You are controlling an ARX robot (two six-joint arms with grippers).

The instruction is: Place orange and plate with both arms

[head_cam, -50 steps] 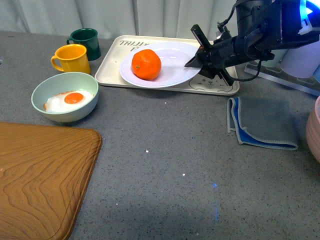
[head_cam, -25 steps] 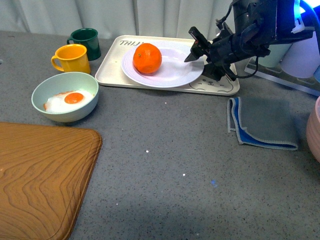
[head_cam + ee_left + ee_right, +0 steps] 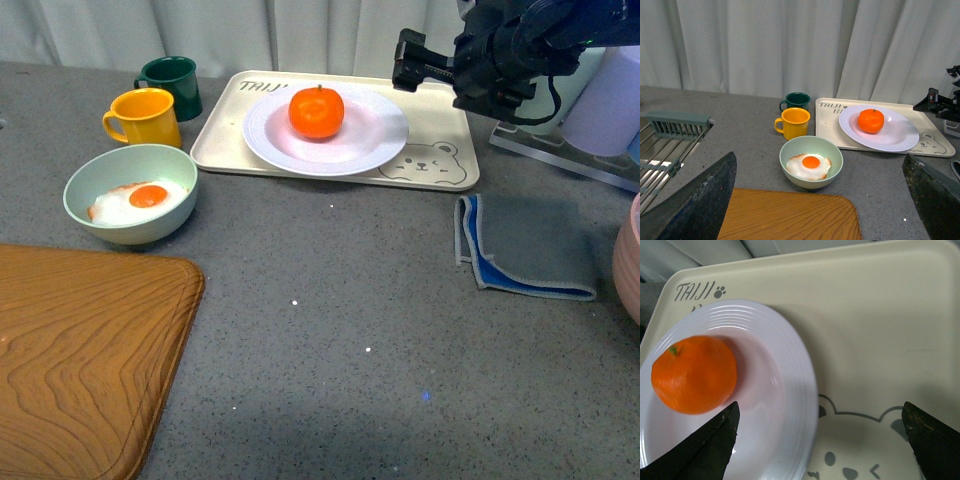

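Front view, upper centre: bright orange fruit [image 3: 317, 111] in glossy white ridged plate [image 3: 380, 140] on beige rect. tray [image 3: 445, 170]. R gripper [image 3: 820, 407] and L gripper [image 3: 819, 157]: both spread, empty.

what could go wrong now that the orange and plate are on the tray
The orange sits loose on the glossy plate, so a knock could roll it off. The right gripper, open, hangs close to the plate's rim above the tray; a low move away might clip that rim and shift the plate.
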